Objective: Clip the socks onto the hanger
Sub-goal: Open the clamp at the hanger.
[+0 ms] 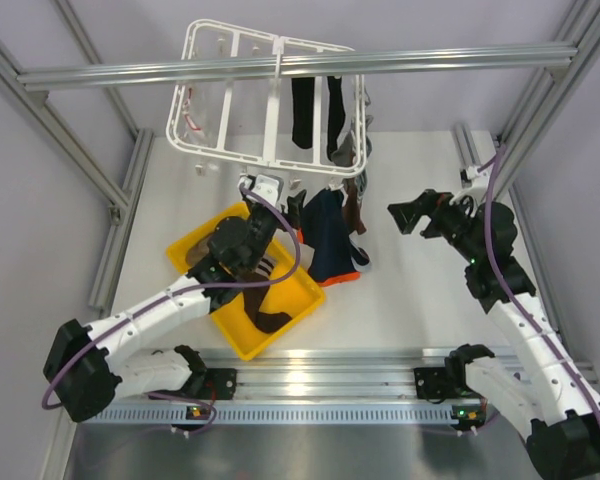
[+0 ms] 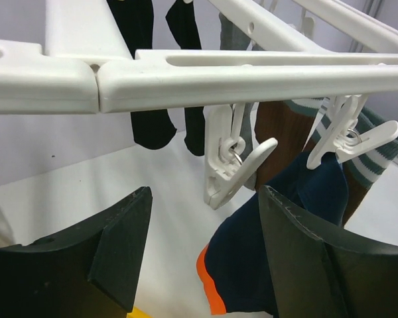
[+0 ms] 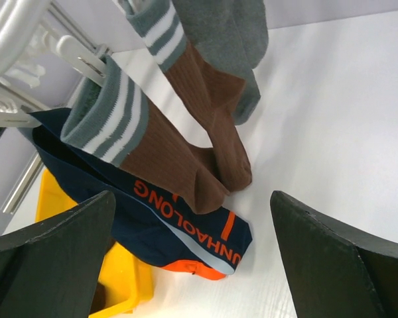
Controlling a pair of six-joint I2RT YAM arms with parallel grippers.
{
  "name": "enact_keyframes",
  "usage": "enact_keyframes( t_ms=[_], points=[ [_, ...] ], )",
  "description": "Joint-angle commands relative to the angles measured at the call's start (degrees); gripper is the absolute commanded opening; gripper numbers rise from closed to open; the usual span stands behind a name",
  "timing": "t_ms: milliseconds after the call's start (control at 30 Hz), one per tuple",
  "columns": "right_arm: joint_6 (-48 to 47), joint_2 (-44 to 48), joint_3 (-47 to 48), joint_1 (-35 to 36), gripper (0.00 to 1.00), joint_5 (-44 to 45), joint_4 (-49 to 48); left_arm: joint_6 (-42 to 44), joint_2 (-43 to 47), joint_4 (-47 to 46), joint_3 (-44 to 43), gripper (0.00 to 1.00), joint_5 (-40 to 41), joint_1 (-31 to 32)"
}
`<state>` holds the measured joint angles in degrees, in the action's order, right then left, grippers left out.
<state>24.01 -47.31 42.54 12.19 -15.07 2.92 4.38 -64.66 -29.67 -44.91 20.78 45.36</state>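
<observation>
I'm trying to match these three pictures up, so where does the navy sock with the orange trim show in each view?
Top external: navy sock, centre, below the hanger and its near edge.
Left wrist: lower right, under the white clips.
Right wrist: lower left, beneath the brown socks.
Shared landmark: the yellow tray beside it.

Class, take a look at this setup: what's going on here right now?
Two robot arms are clipping socks onto a white hanger hung from a bar. Black socks, brown socks with striped cuffs and a navy sock with orange trim already hang there. The left gripper, open and empty, is raised to a free clip on the hanger's near edge. The right gripper hovers open beside the hung socks. More socks lie in the yellow tray.
</observation>
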Motion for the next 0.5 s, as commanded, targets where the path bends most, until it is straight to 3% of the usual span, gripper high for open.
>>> enact_keyframes(
  t_ms=[0,267,367,467],
  points=[
    [-0.3,0.2,2.1,-0.2,1.0,-3.7,-6.5,-1.5,0.1,-6.3,-1.2,0.71,0.3,0.3],
    [0.9,-0.5,2.0,1.2,1.0,-7.1,-11.4,-2.6,-0.5,-8.6,-1.1,0.75,-0.3,0.3],
    [0.7,-0.5,1.2,2.4,1.0,-7.3,-14.0,-2.5,-1.0,-9.2,-1.2,0.69,-0.5,0.3],
    [-1.2,-0.9,0.8,4.7,1.0,-7.2,-15.8,-2.0,-1.3,-9.7,-1.3,0.54,-1.8,0.3]
  ],
)
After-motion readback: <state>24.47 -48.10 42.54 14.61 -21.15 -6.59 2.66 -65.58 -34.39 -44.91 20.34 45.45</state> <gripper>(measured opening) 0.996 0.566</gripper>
